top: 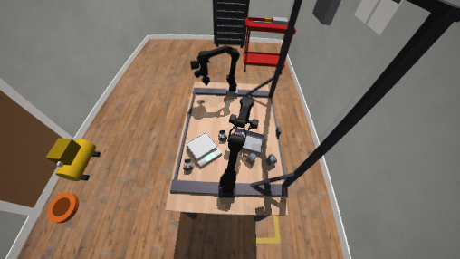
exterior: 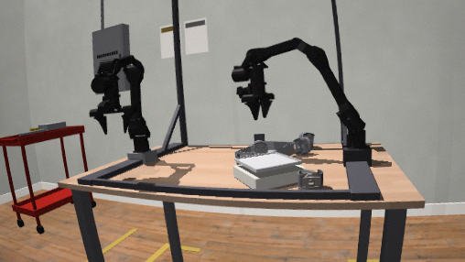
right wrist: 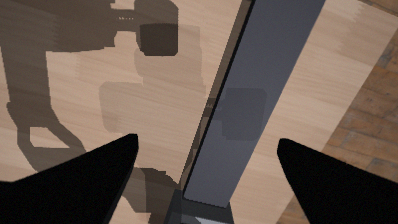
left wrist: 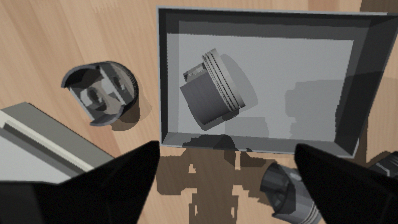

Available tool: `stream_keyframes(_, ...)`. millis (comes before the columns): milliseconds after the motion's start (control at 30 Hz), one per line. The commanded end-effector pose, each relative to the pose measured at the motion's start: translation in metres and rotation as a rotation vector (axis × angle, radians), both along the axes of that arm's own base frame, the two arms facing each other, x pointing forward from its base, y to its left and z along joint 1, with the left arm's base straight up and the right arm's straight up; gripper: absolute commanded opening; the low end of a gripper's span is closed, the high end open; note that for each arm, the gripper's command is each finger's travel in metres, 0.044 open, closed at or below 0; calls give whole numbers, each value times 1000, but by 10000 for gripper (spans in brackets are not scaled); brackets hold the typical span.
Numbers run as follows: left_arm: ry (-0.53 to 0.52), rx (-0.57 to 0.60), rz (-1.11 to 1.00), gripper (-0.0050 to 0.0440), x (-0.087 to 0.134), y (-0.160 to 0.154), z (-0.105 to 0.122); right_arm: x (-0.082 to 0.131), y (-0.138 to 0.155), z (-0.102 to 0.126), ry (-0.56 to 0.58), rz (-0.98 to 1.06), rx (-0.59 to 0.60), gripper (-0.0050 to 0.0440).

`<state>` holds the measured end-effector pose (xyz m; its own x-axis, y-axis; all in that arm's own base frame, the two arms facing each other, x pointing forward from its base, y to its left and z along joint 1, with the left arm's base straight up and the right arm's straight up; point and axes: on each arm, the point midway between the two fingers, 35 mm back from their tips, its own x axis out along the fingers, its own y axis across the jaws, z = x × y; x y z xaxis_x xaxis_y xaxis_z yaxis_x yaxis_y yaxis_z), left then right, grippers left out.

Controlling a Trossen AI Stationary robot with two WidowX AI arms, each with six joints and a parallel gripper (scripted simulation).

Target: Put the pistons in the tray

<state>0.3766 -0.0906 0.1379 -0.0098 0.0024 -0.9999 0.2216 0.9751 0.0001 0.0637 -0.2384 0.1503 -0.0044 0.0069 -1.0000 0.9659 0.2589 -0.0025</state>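
One piston (left wrist: 212, 92), inside the steel tray (top: 252, 141) (left wrist: 260, 85): tipped on its side, crown towards the tray's middle, long axis slanting across it. Beside the tray, another piston (left wrist: 295, 195), partly hidden from us by our left jaws (exterior: 260, 115), released. Our right jaws (exterior: 115, 132): released.
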Motion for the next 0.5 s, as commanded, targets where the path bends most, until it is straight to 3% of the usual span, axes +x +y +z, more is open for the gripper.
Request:
stream_keyframes(0,-64,-19,0,378,1,-1,21,1,-5,8,-11,-1,-30,400)
stream_keyframes(167,-61,-17,-12,378,0,-1,20,1,-5,8,-11,-1,-30,400)
stream_keyframes(467,-83,-19,172,378,-4,34,26,1,-5,8,-11,-1,-30,400)
